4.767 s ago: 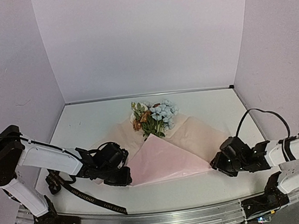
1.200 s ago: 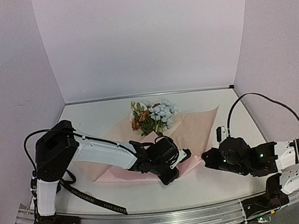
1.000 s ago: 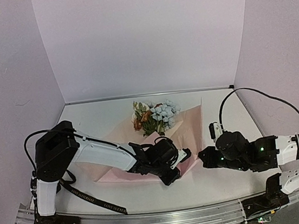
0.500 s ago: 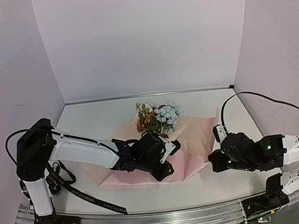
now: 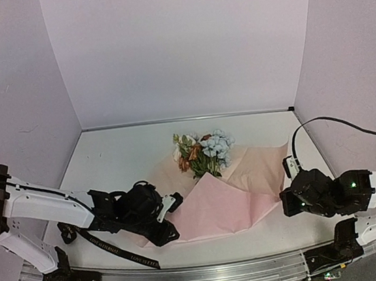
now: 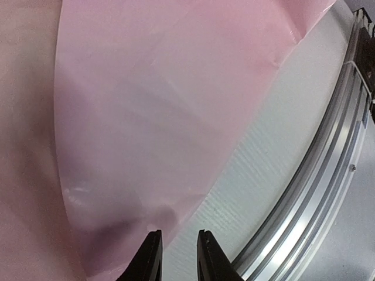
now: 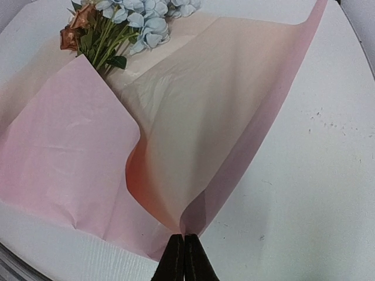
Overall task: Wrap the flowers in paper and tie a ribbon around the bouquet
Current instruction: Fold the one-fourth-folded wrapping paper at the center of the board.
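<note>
Black ribbon (image 5: 112, 248) with gold letters lies by the near left corner of the table (image 5: 118, 156). It runs slantwise toward the near edge, and part of it is under the left arm. Just right of it, the left pincer (image 5: 166, 229) sits low at the near left corner of the paper (image 5: 213, 206). Seen from the left wrist, its two fingers (image 6: 151, 254) stand a little way apart. White table shows in the gap, so it has hold of nothing. The pink paper edge ends right beside one finger, but I cannot tell if they touch. A metal rail (image 6: 316, 193) runs along the near edge of the table. The paper is big and pale pink and spreads over the middle of the table. One flap is folded over toward the middle, and its tip points at the flowers (image 5: 203, 153). The flowers lie at the far side of the paper, with blue, cream and rust-red blooms sticking out toward the far edge. Their green stems go under the folded flap. The right side of the paper is lifted off the table and curls up. The right pincer (image 7: 184, 257) is closed tight on the near right corner of the paper, pinching a fold of it just above the table.
</note>
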`<state>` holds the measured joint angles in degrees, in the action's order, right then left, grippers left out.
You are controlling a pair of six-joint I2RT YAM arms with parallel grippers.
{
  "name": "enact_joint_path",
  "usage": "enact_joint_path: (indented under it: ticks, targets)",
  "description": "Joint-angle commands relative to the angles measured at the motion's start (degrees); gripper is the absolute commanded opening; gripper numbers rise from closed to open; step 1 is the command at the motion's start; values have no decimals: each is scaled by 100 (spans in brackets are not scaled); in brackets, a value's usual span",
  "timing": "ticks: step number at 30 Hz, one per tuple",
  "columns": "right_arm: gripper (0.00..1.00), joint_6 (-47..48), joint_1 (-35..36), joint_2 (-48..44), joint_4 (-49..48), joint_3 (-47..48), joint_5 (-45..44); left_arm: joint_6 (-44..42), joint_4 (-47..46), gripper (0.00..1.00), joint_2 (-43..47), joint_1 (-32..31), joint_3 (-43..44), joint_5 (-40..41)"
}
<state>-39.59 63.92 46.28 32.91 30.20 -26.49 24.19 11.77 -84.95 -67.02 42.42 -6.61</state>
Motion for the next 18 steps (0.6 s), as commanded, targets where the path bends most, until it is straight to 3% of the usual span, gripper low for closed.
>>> enact_joint_path:
  ticks: [1,12,18]
  targets:
    - [0,288,16,-4,298,116,-135,338,43,20,43,-4,-183,-6]
    - [0,719,15,635,327,869,784,304,-151,14,-517,-1,-61,157]
    - [0,737,23,1502,-94,1587,1881,341,-173,14,-508,-1,-128,188]
